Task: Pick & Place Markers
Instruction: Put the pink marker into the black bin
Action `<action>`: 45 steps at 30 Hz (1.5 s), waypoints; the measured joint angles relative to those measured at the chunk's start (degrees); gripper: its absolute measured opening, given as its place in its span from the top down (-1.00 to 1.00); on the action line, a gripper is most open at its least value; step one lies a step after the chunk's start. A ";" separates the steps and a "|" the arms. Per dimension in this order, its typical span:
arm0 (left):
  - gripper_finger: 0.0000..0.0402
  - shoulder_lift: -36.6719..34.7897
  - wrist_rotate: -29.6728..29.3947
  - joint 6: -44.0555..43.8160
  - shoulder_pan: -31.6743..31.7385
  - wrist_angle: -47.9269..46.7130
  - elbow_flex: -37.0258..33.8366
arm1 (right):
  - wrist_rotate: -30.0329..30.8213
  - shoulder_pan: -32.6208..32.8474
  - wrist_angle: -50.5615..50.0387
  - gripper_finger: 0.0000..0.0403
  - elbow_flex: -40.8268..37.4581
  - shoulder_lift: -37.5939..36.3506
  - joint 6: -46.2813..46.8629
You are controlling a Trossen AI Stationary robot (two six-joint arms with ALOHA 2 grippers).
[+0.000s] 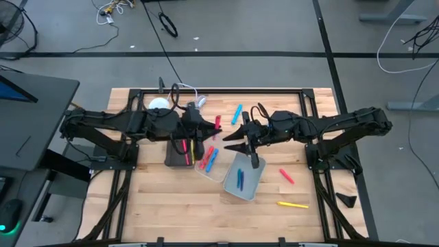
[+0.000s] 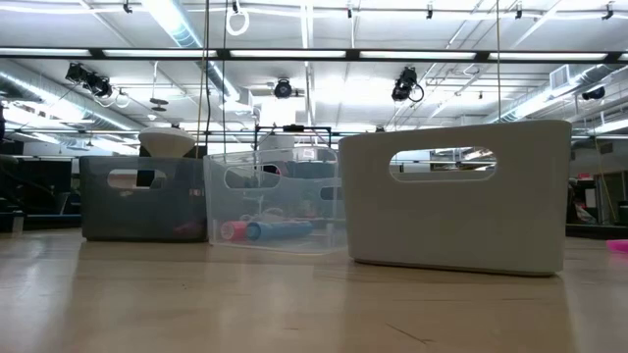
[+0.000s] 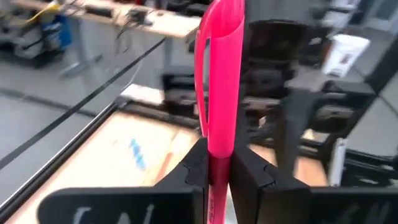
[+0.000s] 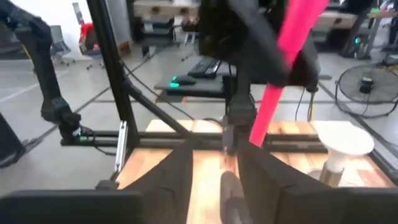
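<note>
Wooden tabletop [image 1: 158, 199] carries three bins. From above, the left hand [image 1: 215, 125] pinches a pink marker [image 1: 218, 123]; its wrist view shows the smooth stick [image 3: 219, 74] upright between pressed fingers [image 3: 196, 168]. Rightward, the right hand [image 1: 236, 140] stands spread over the clear bin [image 1: 206, 171]. More markers [image 1: 293, 204] lie scattered.

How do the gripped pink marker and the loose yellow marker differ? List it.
The pink marker is clamped in the left gripper, off the table; the yellow marker lies loose on it. The pink marker is mid-table; the yellow marker nearer the right arm. Both are outside the bins.
</note>
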 joint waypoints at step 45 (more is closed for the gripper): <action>0.80 -10.46 9.03 -68.76 4.23 -69.35 -0.17 | -4.66 -2.24 -3.02 0.16 0.00 -1.07 -5.78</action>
